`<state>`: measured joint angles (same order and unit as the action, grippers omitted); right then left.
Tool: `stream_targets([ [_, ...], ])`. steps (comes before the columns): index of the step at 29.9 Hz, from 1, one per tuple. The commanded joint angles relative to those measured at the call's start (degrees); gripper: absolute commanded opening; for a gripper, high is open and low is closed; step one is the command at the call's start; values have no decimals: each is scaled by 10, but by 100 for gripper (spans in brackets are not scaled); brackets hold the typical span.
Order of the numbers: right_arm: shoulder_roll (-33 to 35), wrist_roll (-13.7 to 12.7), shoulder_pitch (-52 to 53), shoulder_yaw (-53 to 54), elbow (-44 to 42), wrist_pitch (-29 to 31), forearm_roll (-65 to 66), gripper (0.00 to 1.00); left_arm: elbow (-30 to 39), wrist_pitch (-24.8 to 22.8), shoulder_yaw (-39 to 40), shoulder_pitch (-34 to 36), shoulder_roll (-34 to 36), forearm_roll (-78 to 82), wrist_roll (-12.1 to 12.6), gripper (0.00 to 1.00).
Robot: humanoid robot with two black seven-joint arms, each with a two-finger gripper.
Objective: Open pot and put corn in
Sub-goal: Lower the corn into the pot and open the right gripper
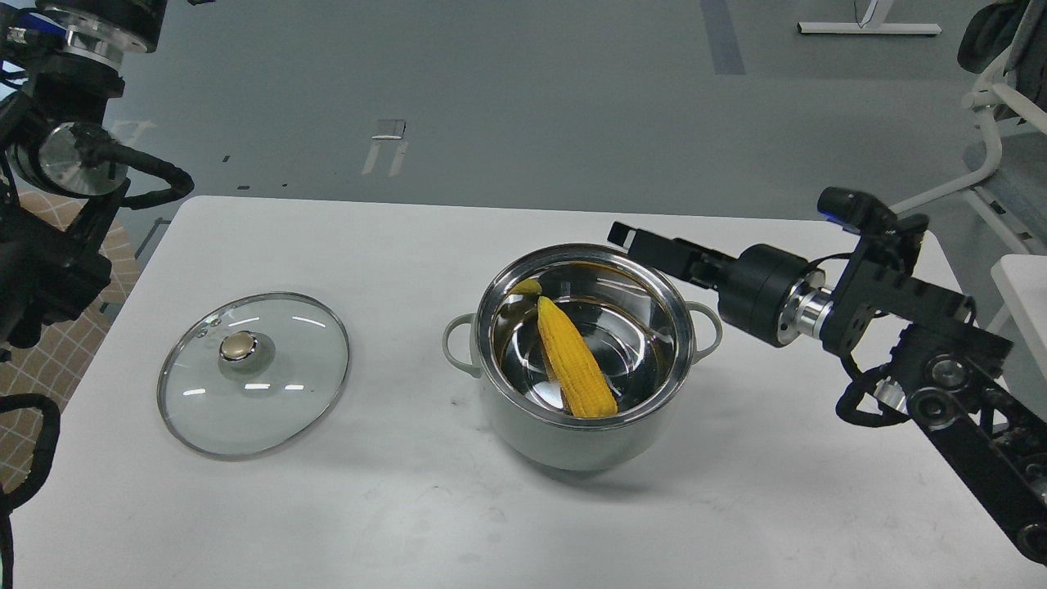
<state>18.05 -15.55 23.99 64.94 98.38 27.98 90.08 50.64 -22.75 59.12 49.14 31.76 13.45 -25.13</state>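
Note:
The pale grey-green pot [564,442] stands uncovered in the middle of the white table [393,507]. The yellow corn [572,368] lies inside it on the steel bottom, its tip leaning up against the far left wall. My right gripper [628,239] hovers just above and behind the pot's far right rim, empty, with its fingers apart and clear of the corn. Its arm comes in from the right. Only the thick upper parts of my left arm [65,155] show at the left edge; its gripper is out of view.
The round glass lid [253,393] with a gold knob [238,346] lies flat on the table, left of the pot. A white chair frame [1002,123] stands beyond the table's far right corner.

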Motion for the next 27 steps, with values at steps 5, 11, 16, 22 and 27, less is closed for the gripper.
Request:
stream_targets([
  [5, -118, 3, 58, 238, -33, 0, -2, 96, -5, 4, -1, 0, 0, -1, 0, 98],
  [11, -132, 74, 154, 320, -166, 0, -40, 94, -10, 2, 3, -2, -4, -6, 2, 98],
  [16, -130, 84, 214, 334, -286, 0, -103, 96, -30, -2, -3, -3, -11, -7, 3, 98],
  [22, -115, 84, 261, 334, -434, 0, -225, 100, -63, -3, -4, -3, -12, -7, 47, 98],
  [27, -95, 97, 262, 333, -502, 0, -253, 100, -71, -2, -4, -3, -13, -7, 58, 98],
])
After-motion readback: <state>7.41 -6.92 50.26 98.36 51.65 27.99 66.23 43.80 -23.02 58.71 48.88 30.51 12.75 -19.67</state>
